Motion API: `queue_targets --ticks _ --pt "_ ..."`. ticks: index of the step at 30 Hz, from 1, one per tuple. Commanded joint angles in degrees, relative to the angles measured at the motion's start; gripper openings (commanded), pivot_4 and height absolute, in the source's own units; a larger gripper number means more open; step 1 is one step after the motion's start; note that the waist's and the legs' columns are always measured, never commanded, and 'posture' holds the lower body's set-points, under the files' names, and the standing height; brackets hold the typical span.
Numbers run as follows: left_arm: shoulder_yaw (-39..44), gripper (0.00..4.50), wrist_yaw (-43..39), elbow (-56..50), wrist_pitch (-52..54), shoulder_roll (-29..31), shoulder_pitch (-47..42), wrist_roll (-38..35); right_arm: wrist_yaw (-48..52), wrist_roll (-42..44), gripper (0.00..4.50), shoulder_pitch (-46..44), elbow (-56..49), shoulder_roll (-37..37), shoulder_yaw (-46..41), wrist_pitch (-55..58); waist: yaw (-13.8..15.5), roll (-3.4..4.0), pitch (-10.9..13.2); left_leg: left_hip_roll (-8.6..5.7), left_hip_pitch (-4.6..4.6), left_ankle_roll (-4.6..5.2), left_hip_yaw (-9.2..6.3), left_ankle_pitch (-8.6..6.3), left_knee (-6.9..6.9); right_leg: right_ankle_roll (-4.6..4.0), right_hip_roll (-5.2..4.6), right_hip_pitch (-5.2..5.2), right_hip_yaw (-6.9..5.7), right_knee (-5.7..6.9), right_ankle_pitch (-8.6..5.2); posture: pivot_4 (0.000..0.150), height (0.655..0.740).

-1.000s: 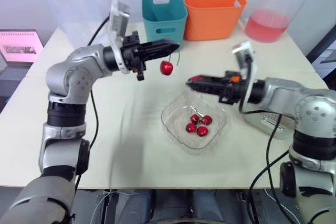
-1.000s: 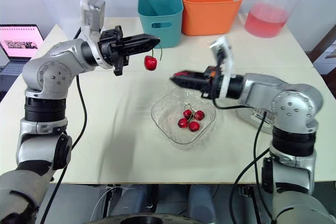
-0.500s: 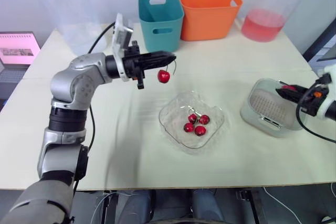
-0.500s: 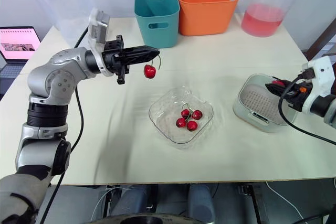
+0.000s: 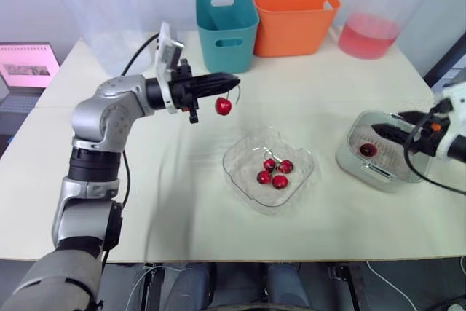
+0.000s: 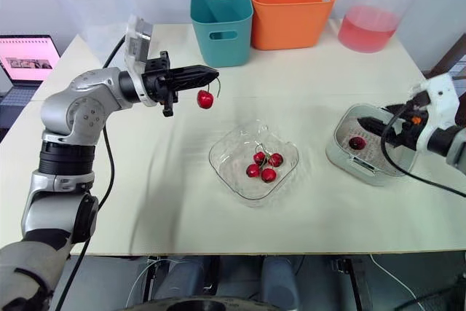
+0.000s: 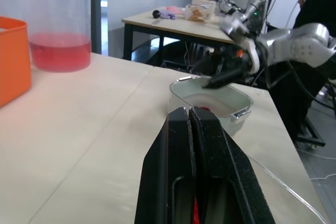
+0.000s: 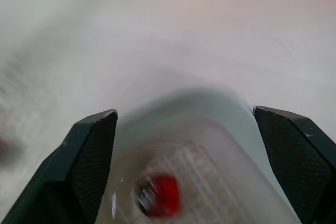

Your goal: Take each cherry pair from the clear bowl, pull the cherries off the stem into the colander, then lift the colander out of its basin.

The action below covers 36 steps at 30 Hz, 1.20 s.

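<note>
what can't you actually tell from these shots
- Left wrist view: the left gripper, with its shut fingers, hides the stem and most of the hanging cherry.
- Right wrist view: the cherry in the colander is blurred; whether it kept any stalk, cannot tell.
- Head views: in the clear bowl, which cherries are joined is too small to tell.

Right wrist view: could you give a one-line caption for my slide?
Right gripper, jaws open, over the colander with one cherry inside.

Left gripper (image 6: 213, 71) pinching a stemmed cherry (image 6: 205, 99) aloft — clear bowl (image 6: 289, 174) of cherries (image 6: 262, 166), colander (image 6: 370, 159) holding one
</note>
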Motion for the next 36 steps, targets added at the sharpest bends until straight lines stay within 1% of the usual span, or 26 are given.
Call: queue_targets --ticks 1,3,5,11,14,17,23,33,34,36 --pt "1.6 0.0 -0.3 -2.2 0.7 0.4 -2.0 -1.8 -0.5 11.4 4.48 -6.1 -10.4 4.1 1.5 7.6 0.0 0.0 0.0 0.02 0.0 0.0 -0.06 0.0 0.0 0.0 0.04 0.0 -0.01 0.0 0.0 0.15 0.74" --pt "1.7 0.0 -0.1 -2.7 1.3 -0.2 -2.2 -2.5 -0.9 15.3 4.48 -8.3 -15.6 7.9 5.8 10.4 0.3 -0.02 0.0 0.03 -0.01 0.0 -0.17 0.0 -0.01 0.0 0.05 0.02 -0.09 -0.01 0.0 0.15 0.74" --pt "1.5 0.0 0.2 -3.0 1.3 -0.7 -2.1 -2.7 -2.6 18.5 4.48 -10.6 -17.8 11.6 8.1 12.5 0.6 -0.03 0.0 0.03 -0.04 0.0 -0.21 0.0 0.01 0.0 -0.02 0.04 -0.1 -0.05 0.0 0.15 0.74" --pt "1.2 0.0 0.8 -5.0 2.1 -1.9 -1.8 -3.5 -12.2 22.7 4.48 -15.8 -16.0 25.0 12.0 15.0 0.8 -0.07 0.0 -0.09 -0.13 -0.03 -0.29 0.02 0.08 0.0 -0.16 0.07 -0.09 -0.1 0.0 0.15 0.74" --pt "1.3 0.0 1.1 -5.7 2.5 -2.0 -1.6 -3.8 -15.2 22.5 4.48 -17.0 -15.3 29.1 14.0 15.6 0.5 -0.06 0.0 -0.07 -0.11 -0.04 -0.31 0.02 0.03 0.0 -0.13 0.01 -0.08 -0.05 0.0 0.15 0.74" --pt "1.2 0.0 1.2 -6.3 2.7 -2.0 -1.3 -3.9 -16.4 23.5 4.48 -17.9 -15.0 32.1 15.3 16.0 0.3 -0.06 0.0 -0.07 -0.11 -0.04 -0.29 0.02 0.03 0.0 -0.13 -0.05 -0.05 0.06 0.0 0.15 0.74" --pt "0.9 0.0 1.9 -7.5 3.2 -2.5 -0.9 -4.3 -17.9 22.1 4.48 -19.3 -13.1 35.5 17.5 15.2 0.3 -0.05 0.0 -0.07 -0.11 -0.04 -0.28 0.02 0.03 0.0 -0.11 -0.11 -0.04 0.27 0.0 0.15 0.74" --pt "0.6 0.0 2.9 -8.4 3.5 -2.9 -0.4 -4.4 -18.7 21.7 4.48 -20.2 -11.3 38.3 17.9 14.5 0.2 -0.05 0.0 -0.07 -0.11 -0.04 -0.27 0.02 0.02 0.0 -0.1 -0.14 -0.03 0.29 0.0 0.15 0.74" --pt "0.6 0.0 2.9 -8.4 3.5 -2.9 -0.4 -4.4 -18.8 21.7 3.97 -20.2 -11.3 38.4 17.8 14.5 0.2 -0.05 0.0 -0.07 -0.11 -0.04 -0.27 0.02 0.02 0.0 -0.1 -0.14 -0.03 0.29 0.0 0.15 0.74" --pt "0.6 0.0 3.0 -8.5 3.5 -2.9 -0.4 -4.4 -18.9 21.8 3.29 -20.2 -11.4 38.4 17.7 14.4 0.2 -0.05 0.0 -0.08 -0.11 -0.04 -0.27 0.02 0.02 0.0 -0.11 -0.14 -0.03 0.29 0.0 0.15 0.74"
